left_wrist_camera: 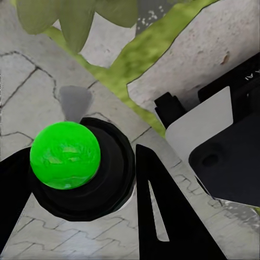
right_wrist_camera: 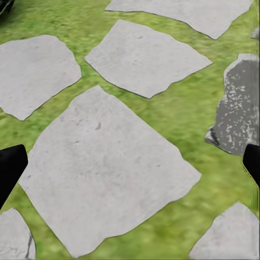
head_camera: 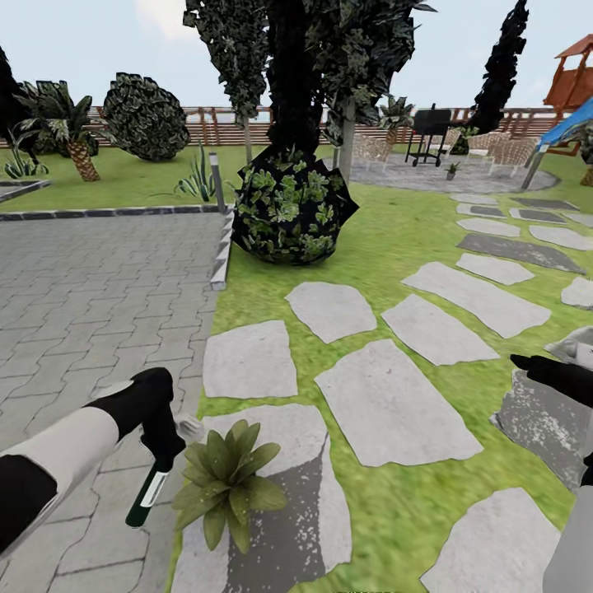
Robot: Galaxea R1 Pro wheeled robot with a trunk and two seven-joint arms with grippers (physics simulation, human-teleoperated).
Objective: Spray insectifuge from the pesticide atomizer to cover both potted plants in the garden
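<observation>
Now, left pincer: clamped on the pesticide atomizer, which hangs tilted with its base toward the paving.
Atomizer position: just beside the potted plant, at the edge between paving and lawn.
Potted plant: light-green rosette sitting on a stepping stone.
Left wrist view: bottle end shows as a bright green round between dark fingers.
Right pincer: jaws spread wide, empty, above stepping stones and grass.
Background: round dark bush, wooden fence.
</observation>
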